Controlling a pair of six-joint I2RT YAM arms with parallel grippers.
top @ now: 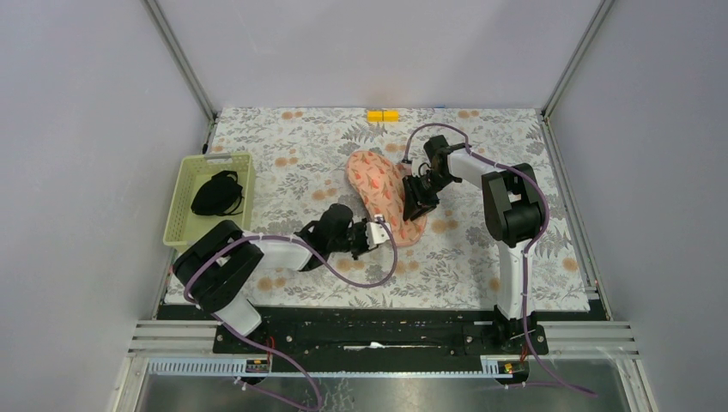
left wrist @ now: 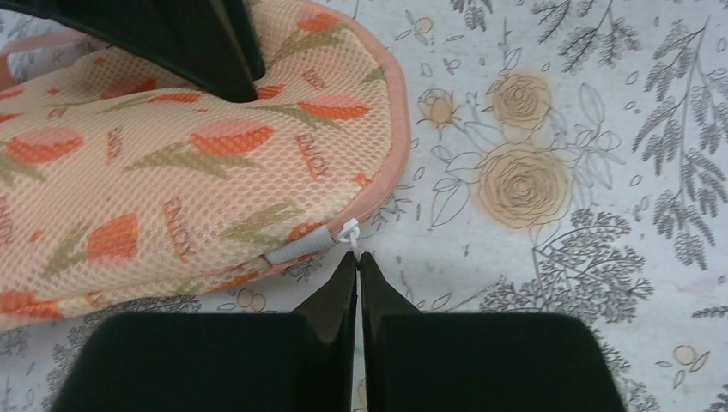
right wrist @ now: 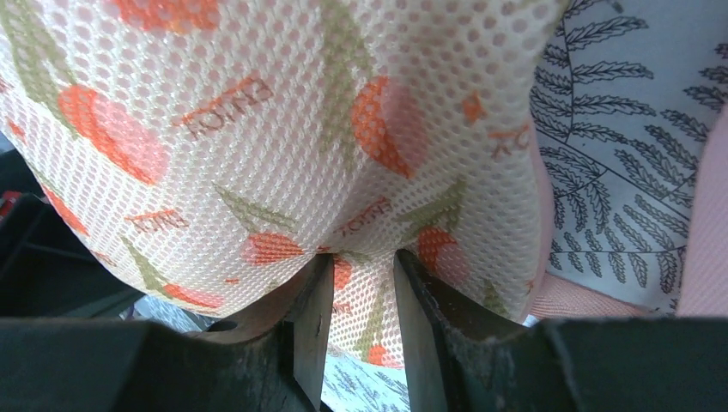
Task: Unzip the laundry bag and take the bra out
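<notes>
The laundry bag [top: 382, 193], salmon-pink mesh with red-orange motifs, lies zipped on the floral tablecloth. My left gripper [top: 378, 232] sits at the bag's near end. In the left wrist view its tips [left wrist: 357, 255] are shut on the white zipper pull [left wrist: 348, 230] at the end of the bag's [left wrist: 172, 163] pink rim. My right gripper [top: 421, 202] is on the bag's right side. In the right wrist view it [right wrist: 365, 257] pinches a raised fold of the bag's mesh [right wrist: 300, 112]. The bra is hidden.
A pale green basket [top: 210, 160] with a black garment [top: 216, 193] stands at the left edge of the table. A small yellow block [top: 383, 115] lies at the far edge. The right gripper's black finger [left wrist: 197, 43] presses on the bag's top.
</notes>
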